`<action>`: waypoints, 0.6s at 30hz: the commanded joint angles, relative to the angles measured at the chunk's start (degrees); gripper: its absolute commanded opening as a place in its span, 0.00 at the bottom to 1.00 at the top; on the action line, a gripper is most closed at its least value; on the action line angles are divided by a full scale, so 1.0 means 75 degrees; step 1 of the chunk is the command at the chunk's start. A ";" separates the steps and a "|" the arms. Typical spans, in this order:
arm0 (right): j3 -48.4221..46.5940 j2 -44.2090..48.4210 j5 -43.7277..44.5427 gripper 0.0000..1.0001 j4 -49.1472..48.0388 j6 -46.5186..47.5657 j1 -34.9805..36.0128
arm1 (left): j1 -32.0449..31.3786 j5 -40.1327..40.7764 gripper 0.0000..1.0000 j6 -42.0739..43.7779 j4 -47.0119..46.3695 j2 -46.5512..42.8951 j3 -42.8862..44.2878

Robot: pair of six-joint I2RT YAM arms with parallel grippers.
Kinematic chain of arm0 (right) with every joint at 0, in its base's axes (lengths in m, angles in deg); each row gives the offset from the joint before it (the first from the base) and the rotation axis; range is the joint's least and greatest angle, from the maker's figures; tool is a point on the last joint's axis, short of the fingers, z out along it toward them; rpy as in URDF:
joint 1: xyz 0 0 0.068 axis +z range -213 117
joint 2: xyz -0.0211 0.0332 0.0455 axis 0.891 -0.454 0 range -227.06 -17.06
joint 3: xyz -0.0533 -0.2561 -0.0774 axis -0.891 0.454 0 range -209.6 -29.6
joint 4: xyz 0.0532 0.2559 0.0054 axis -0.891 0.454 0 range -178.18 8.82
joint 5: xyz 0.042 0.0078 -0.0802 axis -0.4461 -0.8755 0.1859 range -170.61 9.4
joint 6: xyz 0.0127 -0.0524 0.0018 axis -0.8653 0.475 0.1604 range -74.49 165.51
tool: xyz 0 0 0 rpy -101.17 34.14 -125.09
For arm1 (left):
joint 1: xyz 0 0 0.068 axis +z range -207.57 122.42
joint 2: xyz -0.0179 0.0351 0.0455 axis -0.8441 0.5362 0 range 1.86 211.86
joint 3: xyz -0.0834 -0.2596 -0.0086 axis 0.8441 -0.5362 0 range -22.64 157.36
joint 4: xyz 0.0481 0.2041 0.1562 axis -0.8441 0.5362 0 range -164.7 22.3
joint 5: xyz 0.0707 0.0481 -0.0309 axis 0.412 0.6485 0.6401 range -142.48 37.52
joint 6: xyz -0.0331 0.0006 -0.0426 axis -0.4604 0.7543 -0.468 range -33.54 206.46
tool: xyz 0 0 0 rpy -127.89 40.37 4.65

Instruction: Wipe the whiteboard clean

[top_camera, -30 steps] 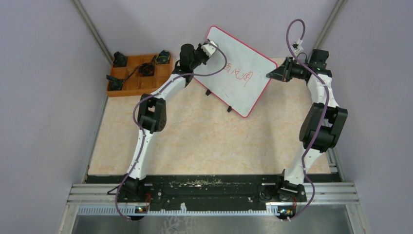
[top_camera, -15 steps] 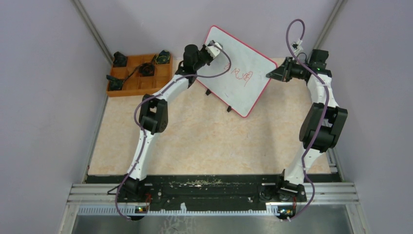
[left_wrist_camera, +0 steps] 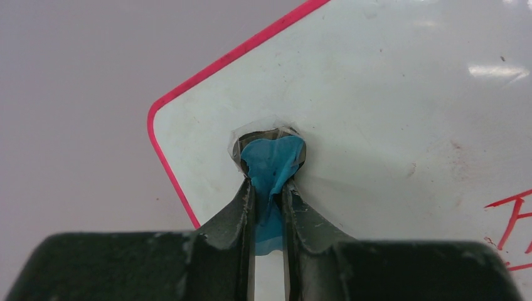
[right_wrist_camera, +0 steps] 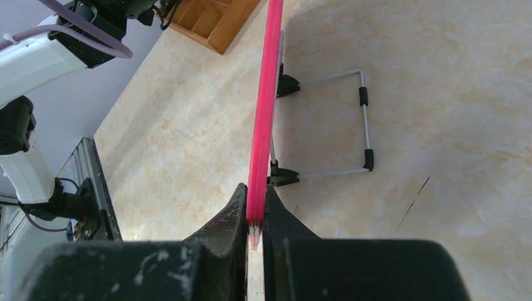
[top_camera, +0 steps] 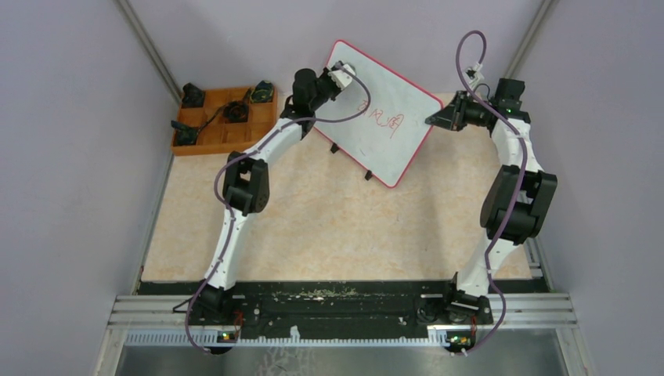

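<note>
The whiteboard (top_camera: 391, 149) stands tilted at the back of the table, pink-framed, with red characters (top_camera: 385, 120) near its middle. My left gripper (top_camera: 349, 74) is near the board's top-left corner. In the left wrist view this gripper (left_wrist_camera: 268, 183) is shut on a blue cloth (left_wrist_camera: 273, 158), which presses against the white surface (left_wrist_camera: 389, 113); red strokes (left_wrist_camera: 511, 216) show at the right edge. My right gripper (top_camera: 432, 121) is shut on the board's right edge. The right wrist view has it (right_wrist_camera: 256, 212) pinching the pink frame (right_wrist_camera: 266, 94).
An orange compartment tray (top_camera: 205, 139) with black parts sits at the back left. The board's wire stand (right_wrist_camera: 362, 119) with black feet rests on the beige table behind the board. Grey walls close in on both sides.
My left gripper moved slightly right at the board's upper left, then slightly up. The leftmost red character is still there. The right gripper keeps its grip and has shifted slightly left.
</note>
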 commanded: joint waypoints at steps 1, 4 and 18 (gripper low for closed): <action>-0.0042 0.0385 -0.0292 0.00 -0.0268 0.0356 0.0205 | 0.0113 0.0187 0.00 0.0188 -0.0247 -0.0081 0.0342; -0.0040 0.0391 -0.0289 0.00 -0.0261 0.0357 0.0210 | 0.0183 0.0229 0.00 0.0220 -0.0253 -0.0049 0.0359; -0.0052 0.0358 -0.0275 0.00 -0.0273 0.0357 0.0229 | 0.0350 0.0381 0.00 0.0403 -0.0227 0.0151 0.0465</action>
